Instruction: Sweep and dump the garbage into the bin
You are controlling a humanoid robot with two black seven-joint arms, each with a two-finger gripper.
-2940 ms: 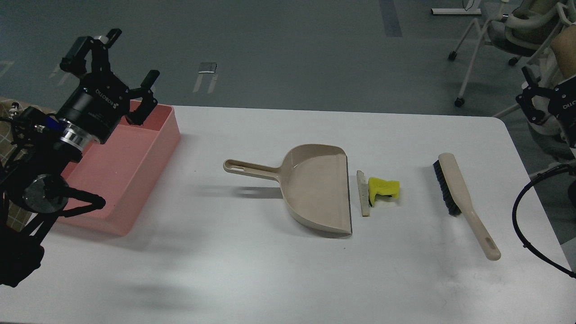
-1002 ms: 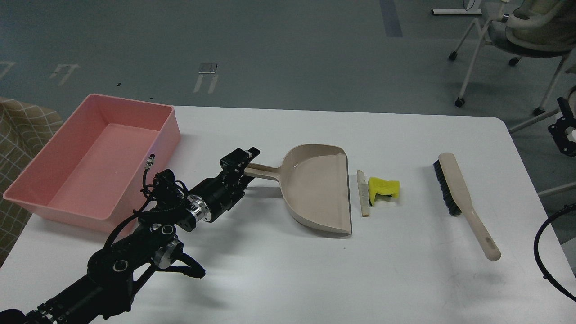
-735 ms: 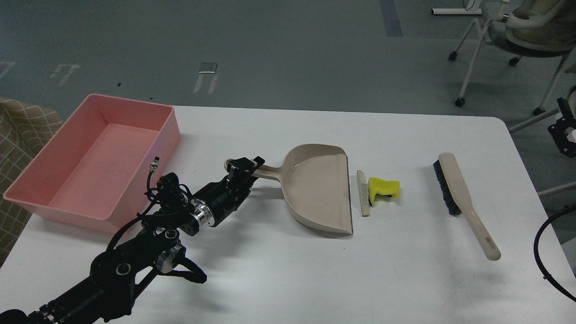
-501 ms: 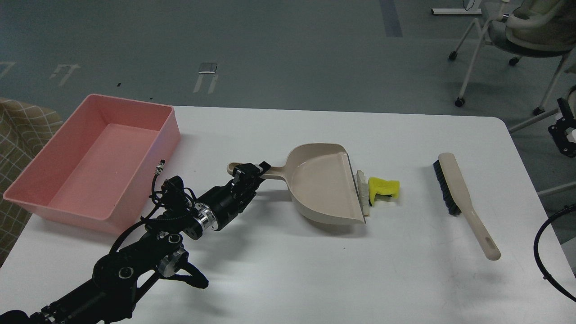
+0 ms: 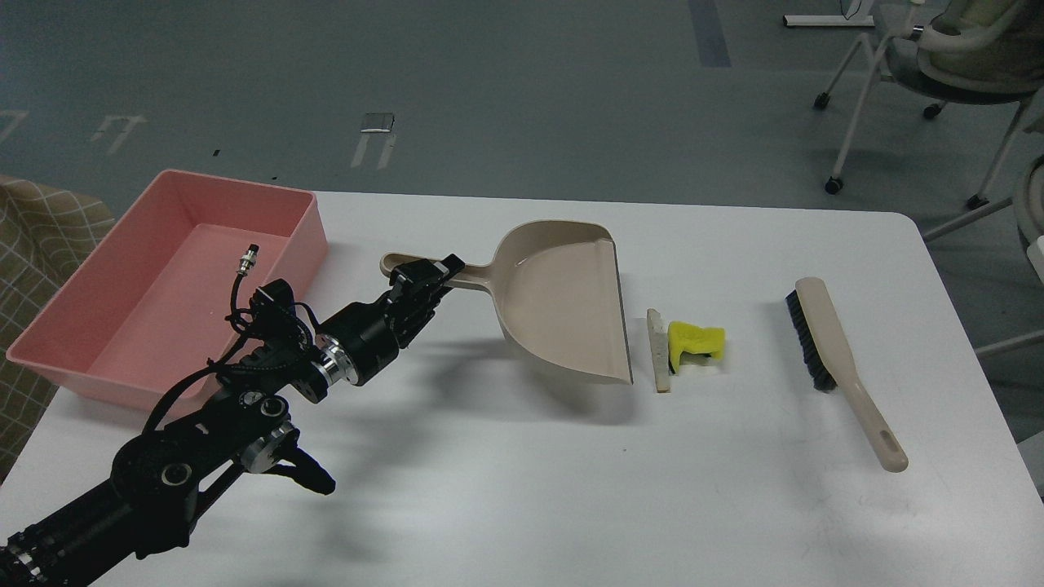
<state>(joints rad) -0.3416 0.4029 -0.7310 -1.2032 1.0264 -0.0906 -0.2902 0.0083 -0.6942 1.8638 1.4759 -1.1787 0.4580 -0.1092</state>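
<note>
My left gripper is shut on the handle of the beige dustpan and holds the pan raised off the white table, its shadow below it. The garbage lies just right of the pan's lip: a pale beige-white wedge and a yellow notched chunk, touching each other. The beige brush with black bristles lies further right. The pink bin stands at the far left and looks empty. My right gripper is out of view.
A chair stands on the grey floor beyond the table's far right corner. A checked cloth shows left of the bin. The table's right edge runs close to the brush.
My left arm came down from above the bin, closed on the dustpan handle, pushed the pan right against the wedge, then lifted it up and back to the left. The right gripper left the view.
</note>
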